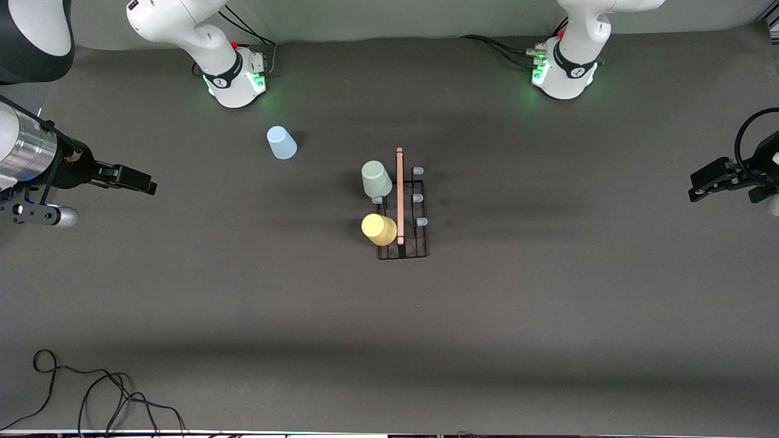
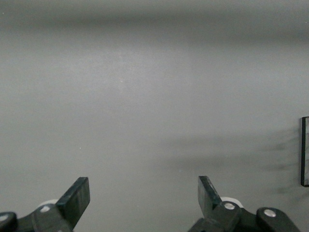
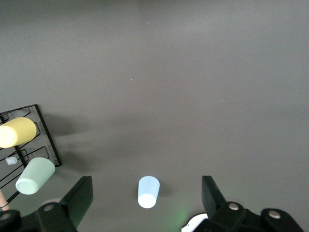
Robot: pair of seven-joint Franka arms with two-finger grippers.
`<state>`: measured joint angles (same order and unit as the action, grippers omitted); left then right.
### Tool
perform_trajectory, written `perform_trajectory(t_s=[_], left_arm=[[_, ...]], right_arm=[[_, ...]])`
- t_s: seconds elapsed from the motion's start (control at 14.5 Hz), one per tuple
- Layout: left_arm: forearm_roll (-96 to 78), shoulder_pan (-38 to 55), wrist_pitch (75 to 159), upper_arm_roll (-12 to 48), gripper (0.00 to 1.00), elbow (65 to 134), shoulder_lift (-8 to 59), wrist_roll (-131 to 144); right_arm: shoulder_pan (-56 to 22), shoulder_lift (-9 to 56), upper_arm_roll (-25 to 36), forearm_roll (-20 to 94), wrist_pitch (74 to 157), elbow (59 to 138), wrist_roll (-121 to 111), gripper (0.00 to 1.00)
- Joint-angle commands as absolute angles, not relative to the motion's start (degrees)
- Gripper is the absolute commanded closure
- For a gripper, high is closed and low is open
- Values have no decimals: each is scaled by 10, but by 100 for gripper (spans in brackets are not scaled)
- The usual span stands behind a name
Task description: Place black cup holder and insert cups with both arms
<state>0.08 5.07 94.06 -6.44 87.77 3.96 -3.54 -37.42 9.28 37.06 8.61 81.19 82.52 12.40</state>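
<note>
The black cup holder point(image 1: 420, 243) stands mid-table, its wooden rod handle point(image 1: 400, 194) on top. The pale green cup point(image 1: 376, 179) and the yellow cup point(image 1: 379, 229) sit on pegs on its side toward the right arm's end. The light blue cup point(image 1: 282, 143) stands upside down on the table near the right arm's base. My right gripper point(image 1: 143, 182) is open and empty at the right arm's end of the table; its wrist view shows the blue cup point(image 3: 147, 192), green cup point(image 3: 35, 176) and yellow cup point(image 3: 17, 132). My left gripper point(image 1: 700, 185) is open and empty at the left arm's end.
The two arm bases point(image 1: 234, 76) point(image 1: 563, 70) glow green along the table's farthest edge from the front camera. A loose black cable point(image 1: 91, 389) lies at the nearest corner at the right arm's end. The left wrist view shows a sliver of the holder point(image 2: 304, 152).
</note>
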Motion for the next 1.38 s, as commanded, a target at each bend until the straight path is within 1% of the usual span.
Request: perform_trajectory(t_s=[0.0, 0.21, 0.28, 0.41, 0.55, 0.76, 1.03, 1.1, 1.31], left_arm=[[4, 51, 932, -64, 0, 864, 46, -43], [3, 51, 935, -64, 0, 864, 46, -43], [3, 50, 935, -64, 0, 864, 46, -43], [3, 50, 935, -64, 0, 865, 46, -43], [3, 51, 937, -64, 0, 864, 47, -43], [-4, 51, 938, -64, 0, 864, 46, -42], [-5, 50, 939, -64, 0, 864, 47, -42], [-5, 50, 938, -64, 0, 864, 46, -42], [-6, 51, 939, -64, 0, 864, 47, -42]], right_arm=[[-373, 76, 372, 68, 823, 839, 97, 0], [-318, 73, 349, 69, 820, 838, 63, 0], [-291, 71, 329, 69, 817, 838, 57, 0], [-241, 62, 269, 64, 816, 841, 58, 0], [-207, 58, 236, 60, 816, 843, 58, 0], [-94, 37, 110, 43, 821, 862, 58, 0], [12, 6, 0, 28, 835, 896, 58, 0], [31, 4, -16, 28, 837, 903, 58, 0], [38, 1, -21, 28, 857, 917, 57, 0]])
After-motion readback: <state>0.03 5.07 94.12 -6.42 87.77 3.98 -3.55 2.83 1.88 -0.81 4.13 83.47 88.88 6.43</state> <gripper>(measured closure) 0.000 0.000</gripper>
